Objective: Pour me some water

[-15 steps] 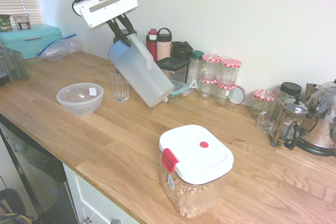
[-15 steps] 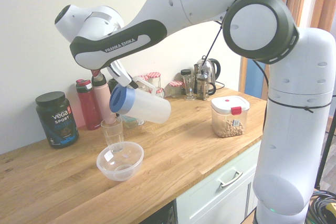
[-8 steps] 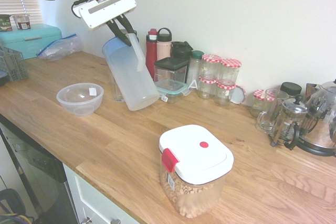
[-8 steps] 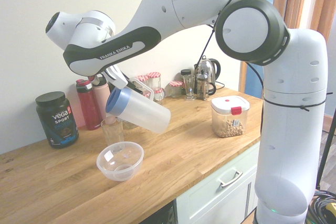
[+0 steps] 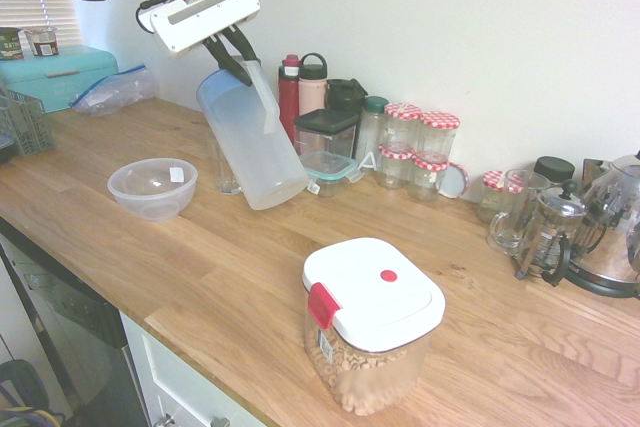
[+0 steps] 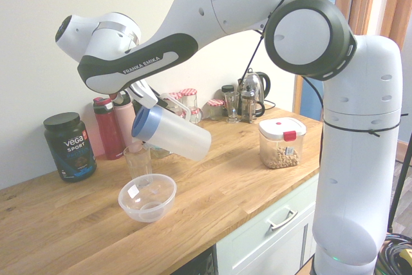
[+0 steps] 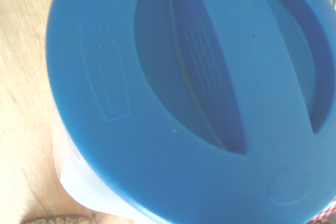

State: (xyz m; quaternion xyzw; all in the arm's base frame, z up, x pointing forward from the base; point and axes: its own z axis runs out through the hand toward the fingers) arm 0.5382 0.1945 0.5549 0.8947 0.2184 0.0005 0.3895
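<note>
Water cannot be made out inside the frosted jug [image 5: 250,142] (its blue lid [image 7: 189,87] fills the wrist view), which hangs tilted above the wooden counter [image 5: 200,267], lid end leaning over a drinking glass [image 6: 138,161]. The gripper [image 5: 238,60] has its fingers clamped on the jug's white handle. A clear bowl [image 5: 152,187] sits beside the glass.

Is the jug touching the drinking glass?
Cannot tell. In the second exterior view the jug hangs tilted just over the glass, lid close to its rim; no view plainly shows contact or a gap.
</note>
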